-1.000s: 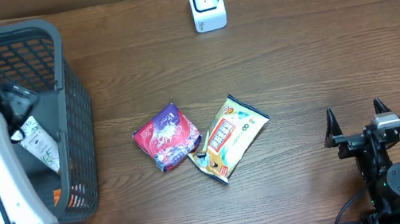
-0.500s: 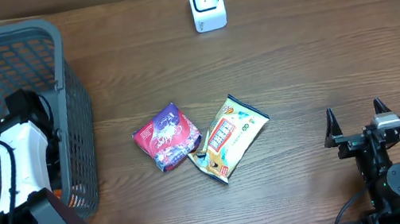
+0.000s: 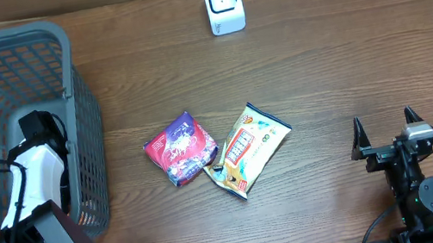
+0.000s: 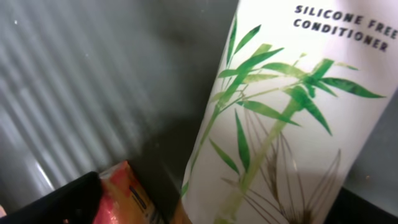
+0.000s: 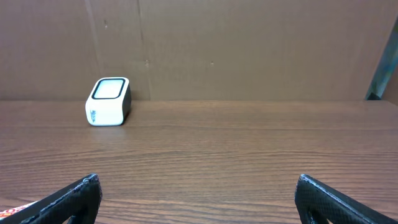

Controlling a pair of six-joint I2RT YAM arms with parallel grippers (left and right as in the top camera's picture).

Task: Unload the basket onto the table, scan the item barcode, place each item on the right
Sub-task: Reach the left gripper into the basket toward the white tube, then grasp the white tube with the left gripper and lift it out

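The conditioner tube [image 4: 280, 124], white with green bamboo print, sits in the grey basket [image 3: 2, 35], filling my left wrist view. A second ago it lay in plain sight from overhead; now my left arm [image 3: 33, 177] has dropped lower into the basket and covers it. My left gripper [image 4: 211, 205] is spread wide, one finger at either bottom corner of the wrist view, the tube between them. The left finger is clear of it; whether the right one touches, I can't tell. Nothing is gripped.

The tube's top and bottom are cut off, and I see no barcode on this face. An orange packet [image 4: 124, 193] peeks in beside the tube, mostly hidden.

Out on the table [image 3: 344, 49], a purple snack bag [image 3: 179, 148] and a yellow packet [image 3: 247, 149] lie touching, unmoved. The white scanner [image 3: 223, 3] stands at the far edge. My right gripper [image 3: 385, 131] hasn't budged, wide apart and empty.
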